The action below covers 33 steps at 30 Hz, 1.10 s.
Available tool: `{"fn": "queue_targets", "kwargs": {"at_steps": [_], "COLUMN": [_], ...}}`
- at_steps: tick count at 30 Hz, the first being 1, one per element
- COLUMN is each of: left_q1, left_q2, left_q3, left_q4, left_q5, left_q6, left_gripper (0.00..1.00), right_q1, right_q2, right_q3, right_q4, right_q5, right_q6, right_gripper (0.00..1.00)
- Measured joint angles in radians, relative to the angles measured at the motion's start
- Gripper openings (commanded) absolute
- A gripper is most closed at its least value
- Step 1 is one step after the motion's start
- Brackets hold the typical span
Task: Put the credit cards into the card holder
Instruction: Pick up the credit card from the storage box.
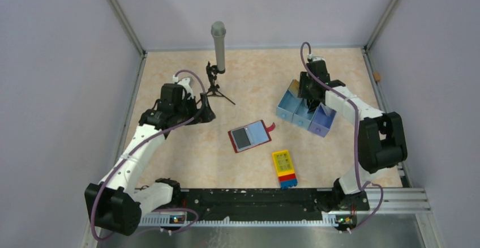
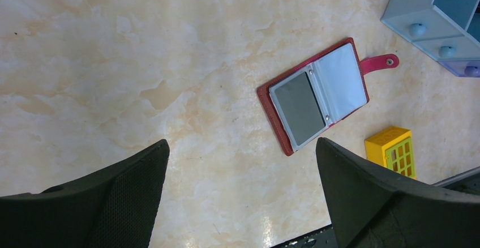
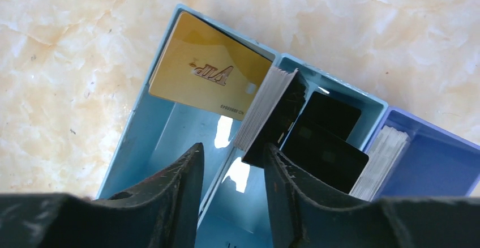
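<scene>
The dark-red card holder (image 1: 250, 136) lies open mid-table with its red tab (image 1: 272, 127) to the right. A dark card (image 2: 299, 109) sits in its left pocket, and the right pocket (image 2: 342, 81) looks pale. My left gripper (image 2: 242, 143) is open and empty, hovering left of the holder (image 2: 314, 98). My right gripper (image 3: 233, 149) is closing, low over the light-blue tray (image 1: 305, 112), its jaws either side of a divider wall. A gold card (image 3: 209, 69) leans in the left compartment. A card stack (image 3: 271, 112) and dark cards (image 3: 322, 140) fill the middle. Pale cards (image 3: 379, 160) stand in the right.
A yellow, red and blue block (image 1: 285, 169) lies near the front edge, below the holder; it also shows in the left wrist view (image 2: 390, 149). A grey cylinder on a small black tripod (image 1: 218, 47) stands at the back. Grey walls enclose the table.
</scene>
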<state>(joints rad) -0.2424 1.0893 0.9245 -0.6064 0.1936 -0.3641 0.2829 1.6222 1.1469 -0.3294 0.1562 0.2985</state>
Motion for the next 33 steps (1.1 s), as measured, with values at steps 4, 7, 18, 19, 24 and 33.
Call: {"fn": "queue_targets", "kwargs": {"at_steps": [4,7,18,19,24,33], "left_q1": [0.000,0.000,0.000,0.000,0.000,0.001], "left_q2": [0.000,0.000,0.019,0.021,0.026,0.026], "left_q3": [-0.003,-0.003,-0.003,-0.003,-0.003,-0.005], "left_q4": [0.000,0.000,0.000,0.000,0.000,0.000], "left_q5": [0.001,0.002,0.029,0.031,0.049,0.074], "left_q6": [0.000,0.000,0.000,0.000,0.001,0.009], "left_gripper": [0.99,0.99,0.99,0.99,0.99,0.99], "right_q1": [-0.004,-0.005,-0.005,-0.005,-0.005,-0.005], "right_q2": [0.000,0.000,-0.019,-0.020,-0.034,-0.088], "right_q3": [0.000,0.000,0.000,0.000,0.000,0.000], "right_q4": [-0.002,-0.003,-0.008,-0.008,-0.023,-0.064], "right_q5": [0.014,0.019,0.040,0.044,0.077,0.142], "right_q6": [-0.002,-0.001,-0.010,-0.011,-0.023,-0.037], "right_gripper": [0.28,0.27,0.08,0.06,0.00,0.00]}}
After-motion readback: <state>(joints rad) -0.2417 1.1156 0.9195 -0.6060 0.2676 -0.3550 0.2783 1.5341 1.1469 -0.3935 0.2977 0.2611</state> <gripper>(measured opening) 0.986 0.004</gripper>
